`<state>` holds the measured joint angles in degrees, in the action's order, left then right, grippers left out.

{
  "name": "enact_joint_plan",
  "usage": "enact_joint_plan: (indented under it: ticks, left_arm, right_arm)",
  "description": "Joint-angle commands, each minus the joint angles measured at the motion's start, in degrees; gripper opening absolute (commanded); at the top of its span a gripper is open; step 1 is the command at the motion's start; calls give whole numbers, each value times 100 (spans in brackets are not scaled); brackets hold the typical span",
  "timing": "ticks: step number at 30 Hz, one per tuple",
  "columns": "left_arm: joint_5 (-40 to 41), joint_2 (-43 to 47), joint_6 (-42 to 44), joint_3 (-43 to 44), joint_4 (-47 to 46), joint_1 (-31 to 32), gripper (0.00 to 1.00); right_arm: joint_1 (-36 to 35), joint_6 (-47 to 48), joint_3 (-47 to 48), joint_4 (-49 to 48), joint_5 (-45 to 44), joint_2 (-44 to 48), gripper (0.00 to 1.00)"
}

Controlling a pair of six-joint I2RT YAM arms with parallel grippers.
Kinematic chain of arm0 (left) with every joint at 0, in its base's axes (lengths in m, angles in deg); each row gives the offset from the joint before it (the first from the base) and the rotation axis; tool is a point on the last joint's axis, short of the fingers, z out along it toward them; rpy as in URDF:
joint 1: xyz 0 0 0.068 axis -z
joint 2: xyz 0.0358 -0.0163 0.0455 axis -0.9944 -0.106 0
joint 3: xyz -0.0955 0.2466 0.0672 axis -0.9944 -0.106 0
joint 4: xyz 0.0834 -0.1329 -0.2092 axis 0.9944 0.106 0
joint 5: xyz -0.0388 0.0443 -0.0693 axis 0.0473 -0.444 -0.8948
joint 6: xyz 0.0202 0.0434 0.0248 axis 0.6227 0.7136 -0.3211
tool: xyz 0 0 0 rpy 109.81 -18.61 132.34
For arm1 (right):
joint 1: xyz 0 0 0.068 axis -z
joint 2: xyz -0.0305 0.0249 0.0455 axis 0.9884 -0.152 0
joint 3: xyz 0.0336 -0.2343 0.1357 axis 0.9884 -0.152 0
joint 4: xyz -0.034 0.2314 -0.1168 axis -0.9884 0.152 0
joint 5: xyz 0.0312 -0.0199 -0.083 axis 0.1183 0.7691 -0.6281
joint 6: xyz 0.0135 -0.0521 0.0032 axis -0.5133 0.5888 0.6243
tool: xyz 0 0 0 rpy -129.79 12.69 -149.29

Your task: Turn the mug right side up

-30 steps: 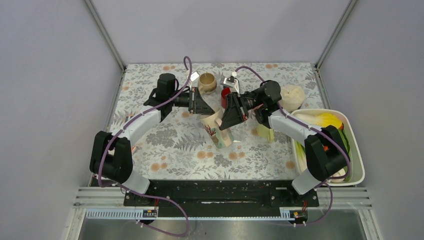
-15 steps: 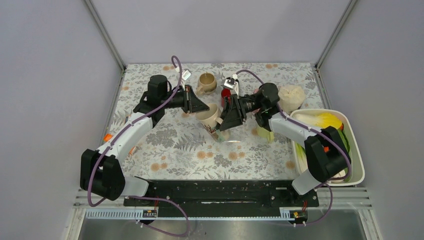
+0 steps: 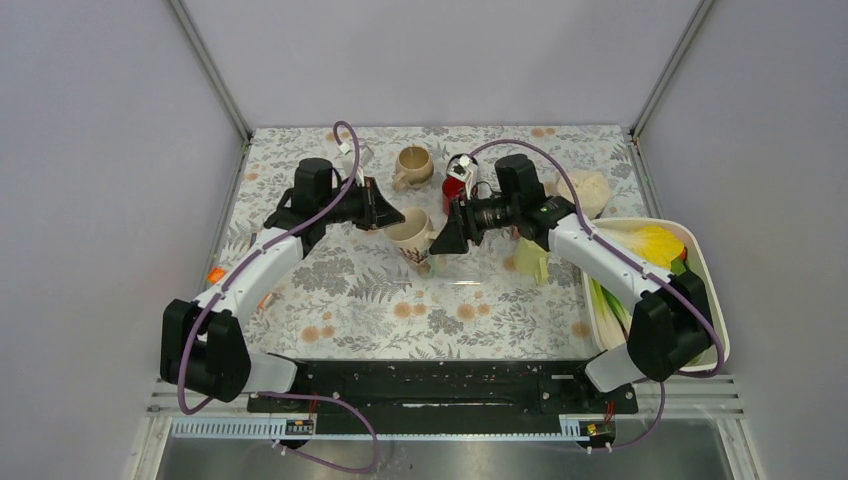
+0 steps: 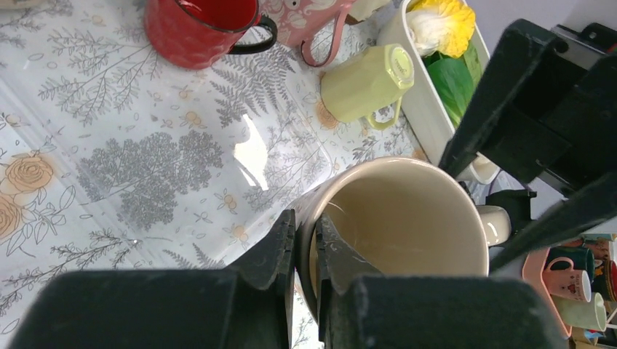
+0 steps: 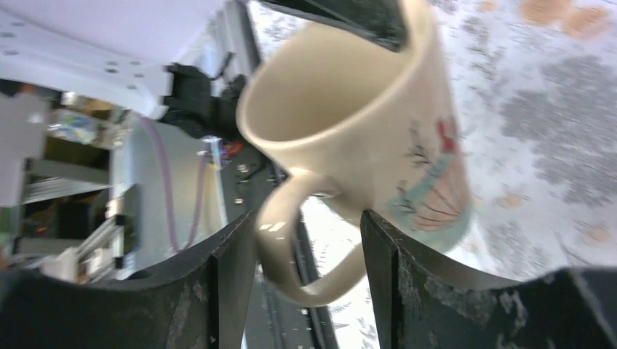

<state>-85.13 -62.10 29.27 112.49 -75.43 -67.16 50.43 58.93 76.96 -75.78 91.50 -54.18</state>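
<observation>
The cream mug (image 3: 410, 232) with a painted plant pattern is near the table's middle, mouth facing up and slightly tilted. My left gripper (image 3: 385, 215) is shut on its rim, one finger inside and one outside the wall, as the left wrist view shows at the mug (image 4: 407, 218) and the left gripper (image 4: 305, 225). My right gripper (image 3: 440, 235) is open just right of the mug. In the right wrist view the mug's handle (image 5: 291, 240) hangs between the spread fingers of the right gripper (image 5: 307, 218) without being pinched. Whether the mug's base touches the table I cannot tell.
A brown mug (image 3: 412, 165) and a red mug (image 3: 452, 187) stand behind. A yellow-green mug (image 3: 530, 265) lies to the right, beside a white tub (image 3: 712, 300) of vegetables. A pale pink mug (image 3: 585, 190) sits at the back right.
My right gripper opened and let go of the mug, moving down with its fingers still around the handle. The left gripper turned the mug from tilted over to mouth-up and shifted it slightly back.
</observation>
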Motion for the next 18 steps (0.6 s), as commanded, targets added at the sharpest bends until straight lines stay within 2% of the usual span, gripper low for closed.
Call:
enact_joint_plan:
  ticks: [1,6,18]
  left_arm:
    - [-32,418,-56,43,-295,65,0]
    - [40,427,3,-14,-283,65,0]
    - [329,354,55,-50,-295,147,0]
  right_arm:
    - [-164,1372,314,1076,-1419,40,62]
    - [-306,1886,198,1116,-2077,55,62]
    - [-856,2800,-45,856,-2976,116,62]
